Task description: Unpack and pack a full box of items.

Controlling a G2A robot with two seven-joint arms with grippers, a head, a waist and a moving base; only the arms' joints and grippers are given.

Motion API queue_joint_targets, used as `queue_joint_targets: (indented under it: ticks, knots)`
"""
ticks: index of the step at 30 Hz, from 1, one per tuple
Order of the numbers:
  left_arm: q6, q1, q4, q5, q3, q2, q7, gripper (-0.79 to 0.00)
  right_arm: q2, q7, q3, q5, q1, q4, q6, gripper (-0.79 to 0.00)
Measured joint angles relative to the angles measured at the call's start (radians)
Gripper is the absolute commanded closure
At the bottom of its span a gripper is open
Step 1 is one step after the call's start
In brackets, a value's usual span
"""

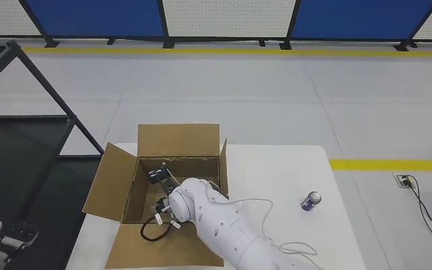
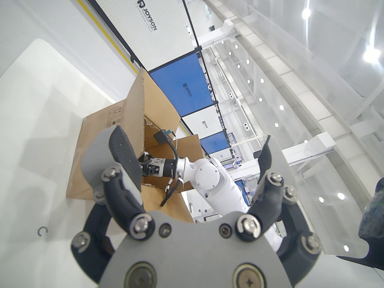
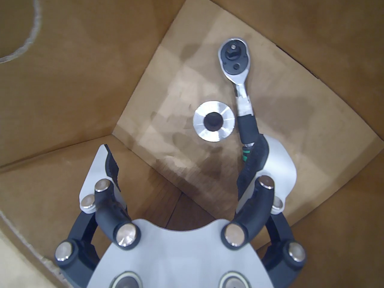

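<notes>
Right wrist view is giving you a look straight down into the cardboard box (image 3: 75,76), where your right gripper (image 3: 183,154) is hanging with its jaws spread wide and nothing between them. A ratchet wrench (image 3: 237,70) is lying flat on the box floor. Its head is pointing away from the gripper and its dark handle is running up to one finger (image 3: 255,157), whose pad is hiding the handle's end; whether they are touching, you cannot tell. Just beside the handle, a silver disc (image 3: 213,121) with a dark centre is sitting on the floor, apart from both fingers.

From the top view you are seeing the right arm (image 1: 209,216) reaching over the near flap into the box, which is standing with its flaps folded out on the left part of the white table (image 1: 270,169). A small can (image 1: 310,200) is sitting on the table to the right, well apart from the box.

Your left gripper (image 2: 193,148) is hovering outside the box, spread apart and empty, facing its outer wall.
</notes>
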Motion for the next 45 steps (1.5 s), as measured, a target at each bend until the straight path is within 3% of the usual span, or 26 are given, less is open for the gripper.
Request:
queue_joint_targets:
  ticks: [11,17,22,25,26,27,29,30,31,33,45]
  knots:
    - [-0.013,0.009,-0.005,0.058,0.019,-0.005,-0.001,-0.785,-0.008,-0.079,0.018,0.022,-0.020,0.047,0.052,-0.785]
    - [-0.053,-0.023,0.003,0.268,0.078,-0.006,0.090,-0.785,-0.007,-0.111,0.028,0.036,-0.026,0.055,0.022,-0.785]
    - [-0.076,-0.091,0.034,0.459,0.167,-0.001,0.139,-0.782,-0.005,-0.147,0.037,0.039,-0.029,0.053,0.002,-0.785]
    - [-0.080,-0.139,0.063,0.561,0.221,0.002,0.174,-0.505,-0.004,-0.174,0.044,0.041,-0.032,0.055,0.002,-0.785]
    - [-0.081,-0.153,0.072,0.589,0.236,0.003,0.184,-0.462,-0.004,-0.179,0.047,0.042,-0.032,0.056,0.002,-0.785]
    - [-0.081,-0.172,0.085,0.623,0.257,0.004,0.195,-0.366,-0.003,-0.184,0.050,0.043,-0.032,0.058,0.001,-0.785]
    - [-0.078,-0.192,0.099,0.651,0.286,0.004,0.199,-0.302,-0.003,-0.190,0.054,0.043,-0.033,0.061,-0.002,-0.785]
    - [-0.073,-0.202,0.102,0.653,0.300,0.005,0.196,-0.163,-0.003,-0.191,0.056,0.042,-0.034,0.063,-0.005,-0.785]
    - [-0.070,-0.207,0.103,0.653,0.307,0.005,0.194,-0.080,-0.003,-0.192,0.058,0.042,-0.034,0.064,-0.006,-0.785]
    - [-0.068,-0.212,0.100,0.661,0.317,0.006,0.192,0.000,-0.002,-0.193,0.063,0.041,-0.035,0.067,-0.009,-0.785]
    - [-0.083,-0.184,0.067,0.679,0.339,0.006,0.197,0.000,-0.004,-0.178,0.080,0.030,-0.040,0.080,-0.035,-0.785]
